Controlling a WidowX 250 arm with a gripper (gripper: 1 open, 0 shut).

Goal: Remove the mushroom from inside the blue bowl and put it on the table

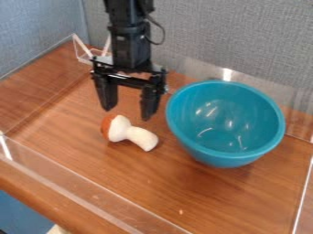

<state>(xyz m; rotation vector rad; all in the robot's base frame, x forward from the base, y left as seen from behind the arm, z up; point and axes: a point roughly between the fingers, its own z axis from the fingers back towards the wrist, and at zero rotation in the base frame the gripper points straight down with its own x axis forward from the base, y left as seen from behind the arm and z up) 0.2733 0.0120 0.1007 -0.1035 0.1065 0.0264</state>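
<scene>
Camera view: a glossy reddish-brown wood-grain table [73,169] edged by low clear acrylic walls [244,80], with grey-blue wall behind. The small toy mushroom [127,132], orange-red cap and cream stem, lies on its side on the wood, left of the large turquoise-blue plastic bowl [228,123]. The black gripper [126,106] hangs above it, jaws apart, holding nothing.

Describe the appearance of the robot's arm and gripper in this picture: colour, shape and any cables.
The arm is black and blocky, coming down as a column. Dark cables run along its right side. The gripper is black too, with a wide crossbar and two long, straight fingers. No markings can be made out.
</scene>
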